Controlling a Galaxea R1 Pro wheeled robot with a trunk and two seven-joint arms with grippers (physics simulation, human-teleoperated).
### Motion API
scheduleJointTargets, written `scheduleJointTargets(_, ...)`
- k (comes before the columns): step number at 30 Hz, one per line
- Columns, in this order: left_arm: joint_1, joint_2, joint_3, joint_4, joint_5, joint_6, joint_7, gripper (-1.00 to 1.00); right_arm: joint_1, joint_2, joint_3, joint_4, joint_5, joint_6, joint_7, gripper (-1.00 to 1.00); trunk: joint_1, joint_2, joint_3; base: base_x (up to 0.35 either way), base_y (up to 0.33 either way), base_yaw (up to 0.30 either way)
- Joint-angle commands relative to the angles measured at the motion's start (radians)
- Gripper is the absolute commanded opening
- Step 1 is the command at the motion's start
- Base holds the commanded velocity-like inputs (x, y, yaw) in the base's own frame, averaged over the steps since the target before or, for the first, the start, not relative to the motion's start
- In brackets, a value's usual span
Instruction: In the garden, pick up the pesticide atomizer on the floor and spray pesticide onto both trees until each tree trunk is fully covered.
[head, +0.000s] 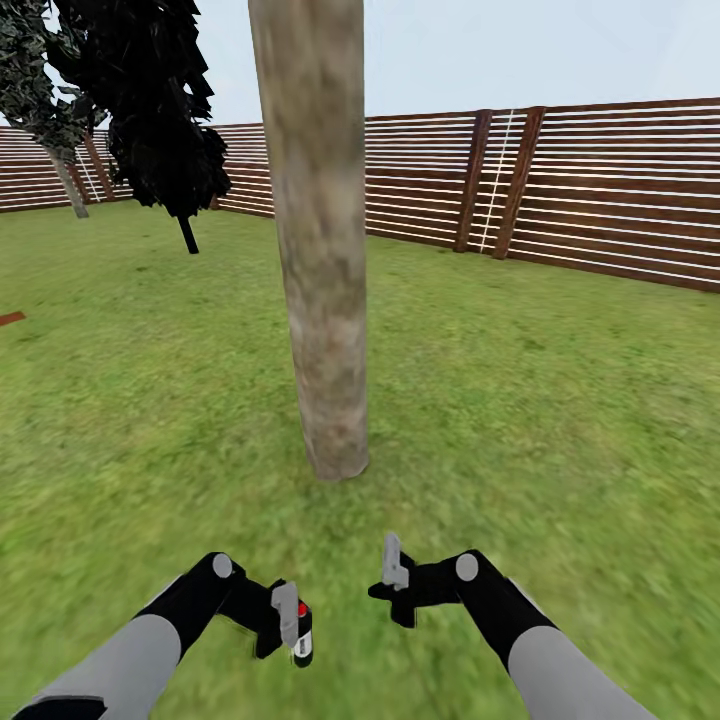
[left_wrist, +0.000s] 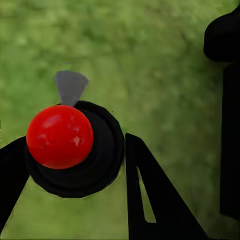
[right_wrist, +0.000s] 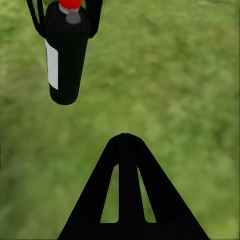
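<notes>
A thick pale grey-tan tree trunk rises from the grass floor straight ahead, just beyond both arms. My left gripper is shut on the pesticide atomizer, a black bottle with a white label, a red cap and a grey nozzle. In the left wrist view the atomizer sits between the dark fingers. In the right wrist view the atomizer hangs over grass. My right gripper is shut and holds nothing. The pesticide itself is out of view. A second tree stands far left by the fence.
A near-black conifer on a thin dark stem stands back left of the near trunk. The reddish-brown slat fence closes the lawn behind and to the right. Open grass lies on both sides of the trunk.
</notes>
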Motion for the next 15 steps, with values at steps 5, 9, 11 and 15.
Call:
scheduleJointTargets(5, 0.000, -0.036, -0.003, -0.011, -0.006, -0.009, 0.008, -1.00, 0.000, 0.030, -0.001, -0.003, 0.008, -0.005, 0.000, -1.00, 0.000, 0.000, -0.001, 0.000, 0.000, 0.000)
scheduleJointTargets(9, -0.002, -0.048, -0.003, -0.014, -0.005, -0.008, 0.013, -1.00, 0.000, 0.036, -0.001, -0.003, 0.008, -0.005, 0.000, -1.00, 0.000, 0.000, -0.001, 0.000, 0.000, 0.000)
scheduleJointTargets(11, -0.003, -0.049, -0.002, -0.037, -0.005, 0.004, 0.022, -1.00, 0.000, 0.037, -0.001, -0.003, 0.008, -0.005, 0.000, -1.00, 0.000, 0.000, -0.001, 0.000, 0.000, 0.000)
scheduleJointTargets(15, -0.002, -0.050, -0.003, -0.064, -0.005, 0.043, 0.031, -1.00, 0.000, 0.041, -0.001, -0.021, 0.007, -0.005, 0.000, -1.00, 0.000, 0.000, -0.001, 0.000, 0.000, 0.000)
